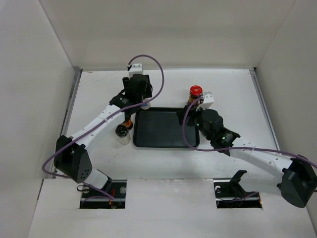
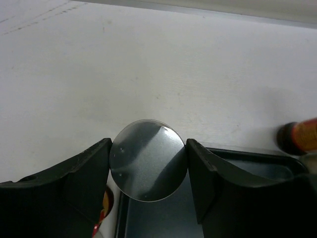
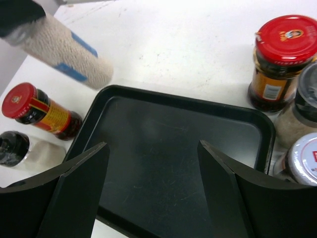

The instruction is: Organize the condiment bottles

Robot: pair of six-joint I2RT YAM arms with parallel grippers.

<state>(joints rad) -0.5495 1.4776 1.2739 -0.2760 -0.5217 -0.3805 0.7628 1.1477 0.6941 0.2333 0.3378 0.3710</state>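
Observation:
My left gripper (image 1: 141, 103) is shut on a white-blue labelled shaker (image 3: 64, 52) by its silver lid (image 2: 148, 159) and holds it tilted above the far left corner of the black tray (image 1: 163, 147). My right gripper (image 3: 152, 148) is open and empty over the right part of the tray (image 3: 183, 101). A red-lidded dark bottle (image 3: 37, 111) and a black-lidded clear jar (image 3: 20, 148) stand left of the tray. A red-lidded jar (image 3: 282, 59), a dark-lidded shaker (image 3: 302, 109) and a white-lidded jar (image 3: 307, 158) stand at its right.
The inside of the tray shows bare where visible. White walls enclose the table on three sides. The red-lidded jar (image 1: 195, 91) stands just beyond my right wrist. An orange-and-dark jar (image 2: 299, 138) shows at the tray's far edge.

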